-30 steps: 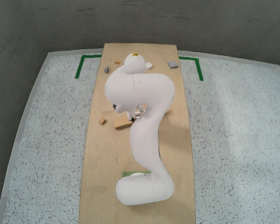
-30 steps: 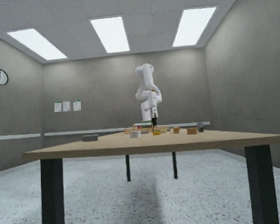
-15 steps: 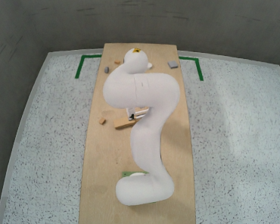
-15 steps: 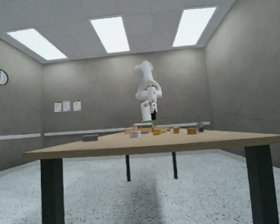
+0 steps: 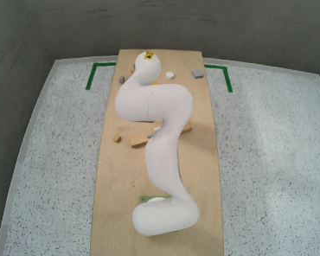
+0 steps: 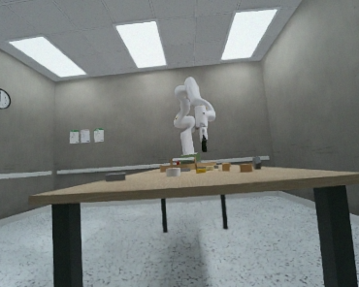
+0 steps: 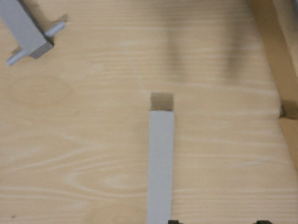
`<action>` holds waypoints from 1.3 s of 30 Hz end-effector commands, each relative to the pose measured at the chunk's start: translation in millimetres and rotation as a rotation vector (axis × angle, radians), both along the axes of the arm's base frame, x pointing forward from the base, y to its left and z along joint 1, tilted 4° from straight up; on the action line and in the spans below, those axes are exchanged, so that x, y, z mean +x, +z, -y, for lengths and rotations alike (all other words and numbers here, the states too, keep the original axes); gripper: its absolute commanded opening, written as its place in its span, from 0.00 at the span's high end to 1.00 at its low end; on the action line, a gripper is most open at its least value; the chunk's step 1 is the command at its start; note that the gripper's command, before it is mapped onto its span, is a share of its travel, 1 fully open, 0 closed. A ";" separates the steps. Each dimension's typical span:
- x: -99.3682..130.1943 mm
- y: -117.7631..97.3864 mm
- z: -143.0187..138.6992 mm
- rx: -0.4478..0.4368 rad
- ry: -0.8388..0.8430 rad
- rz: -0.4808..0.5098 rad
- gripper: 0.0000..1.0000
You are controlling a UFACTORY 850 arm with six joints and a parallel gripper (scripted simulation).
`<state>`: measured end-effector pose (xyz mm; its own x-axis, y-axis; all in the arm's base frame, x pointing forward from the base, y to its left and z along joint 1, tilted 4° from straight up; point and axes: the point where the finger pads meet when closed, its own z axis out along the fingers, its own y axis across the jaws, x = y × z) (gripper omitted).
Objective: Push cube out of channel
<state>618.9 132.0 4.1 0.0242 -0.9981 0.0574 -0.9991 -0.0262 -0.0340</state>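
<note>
Pincer (image 6: 203, 146) is held high above the table (image 5: 119, 208), fingers parted and gripping nothing. A small tan cube (image 5: 116, 137) is seen just beside the wooden channel (image 5: 138, 139), mostly hidden under the arm. A grey bar (image 7: 161, 165) is shown below the wrist; it should be gripped squarely, then aligned with the channel before pushing.
</note>
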 end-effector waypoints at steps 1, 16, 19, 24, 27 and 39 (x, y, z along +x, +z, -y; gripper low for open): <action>25.7 -5.3 -7.9 -0.015 -0.030 -0.028 0.61; 25.7 -5.3 -7.9 -0.015 -0.030 -0.028 0.61; 25.7 -5.3 -7.9 -0.015 -0.030 -0.028 0.61; 25.7 -5.3 -7.9 -0.015 -0.030 -0.028 0.61; 25.7 -5.3 -7.9 -0.015 -0.030 -0.028 0.61; 26.3 -27.2 -6.4 -0.016 -0.030 -0.028 0.61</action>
<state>644.3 139.3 -8.4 -0.0036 -0.9973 0.0729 -1.0000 0.0033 -0.0047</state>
